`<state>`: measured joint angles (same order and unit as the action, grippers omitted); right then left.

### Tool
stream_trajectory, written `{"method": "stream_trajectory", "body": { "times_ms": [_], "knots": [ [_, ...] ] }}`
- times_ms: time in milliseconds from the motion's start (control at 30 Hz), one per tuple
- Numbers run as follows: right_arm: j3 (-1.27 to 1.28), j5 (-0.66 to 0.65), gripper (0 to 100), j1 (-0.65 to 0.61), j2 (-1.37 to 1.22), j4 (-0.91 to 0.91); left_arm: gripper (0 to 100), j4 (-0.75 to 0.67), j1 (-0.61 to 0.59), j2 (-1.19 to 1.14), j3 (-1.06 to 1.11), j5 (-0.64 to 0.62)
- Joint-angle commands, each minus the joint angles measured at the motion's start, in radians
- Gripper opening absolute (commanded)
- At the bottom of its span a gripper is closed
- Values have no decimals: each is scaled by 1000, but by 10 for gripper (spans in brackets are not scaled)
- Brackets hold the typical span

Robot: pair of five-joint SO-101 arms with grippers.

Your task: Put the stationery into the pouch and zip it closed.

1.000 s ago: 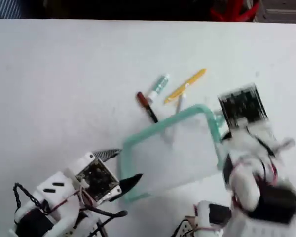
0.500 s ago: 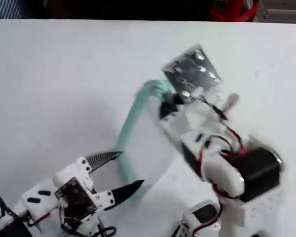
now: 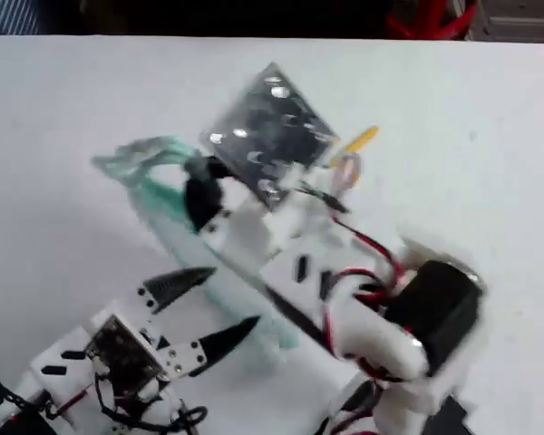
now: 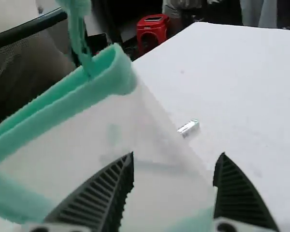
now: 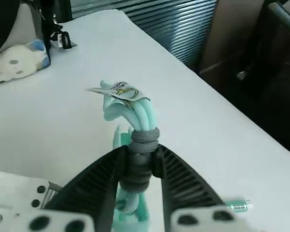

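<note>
The clear pouch with teal edging (image 3: pixel 163 208) is pulled out long, from the table's left middle toward the front. My right gripper (image 3: pixel 198 195) is shut on its bunched teal end (image 5: pixel 135 121), where a grey wrap sits between the fingers (image 5: pixel 176 186). The right arm lies across the middle of the table and covers most of the stationery. A yellow pen (image 3: pixel 360 139) pokes out behind it. A teal-capped item (image 5: pixel 238 205) lies on the table in the right wrist view. My left gripper (image 3: pixel 204 313) is open at the pouch's near end, and the clear pouch wall (image 4: pixel 87 150) lies between its fingers (image 4: pixel 106 193).
A small white-and-teal tube (image 4: pixel 188 127) lies on the white table past the pouch. A white plush toy (image 5: pixel 14 63) sits far off at a table edge. A red stool (image 4: pixel 153 25) stands beyond the table. The far left and far right of the table (image 3: pixel 63 100) are bare.
The right arm has swung from the right side across to the left with the pouch's end in its grip, and the pouch turned with it. The left gripper stayed open near the front.
</note>
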<state>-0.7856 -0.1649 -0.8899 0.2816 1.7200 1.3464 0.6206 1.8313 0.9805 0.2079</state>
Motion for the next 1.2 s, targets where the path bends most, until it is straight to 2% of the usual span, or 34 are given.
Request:
{"method": "stream_trajectory", "body": {
  "times_ms": [0, 67, 200, 367, 467, 633, 767, 933, 1067, 1167],
  "knots": [
    [-92, 28, 19, -44, -62, -1, 268, -6, -124, -2, -40, -91],
    [-167, 28, 19, -47, -82, -2, 268, 3, -183, -2, -40, -130],
    [-324, 25, 19, -31, -105, -36, 268, 0, -300, -2, -40, -127],
    [-333, 25, 19, 58, -197, -128, 269, -41, -429, -2, -35, -127],
    [-334, 31, 19, 117, -255, -162, 269, -123, -486, -2, 41, -126],
    [-344, 29, 19, 127, -262, -104, 269, -318, -622, -2, 218, -126],
    [-338, 26, 19, 124, -197, -62, 275, -347, -717, -2, 212, -126],
    [-315, 31, 19, 27, -191, -4, 295, -388, -710, -5, 198, -130],
    [-282, 31, 19, 12, -226, -64, 295, -313, -674, -5, 157, -133],
    [-292, 32, 19, -16, -228, -68, 296, -315, -673, -5, 147, -127]
  ]
}}
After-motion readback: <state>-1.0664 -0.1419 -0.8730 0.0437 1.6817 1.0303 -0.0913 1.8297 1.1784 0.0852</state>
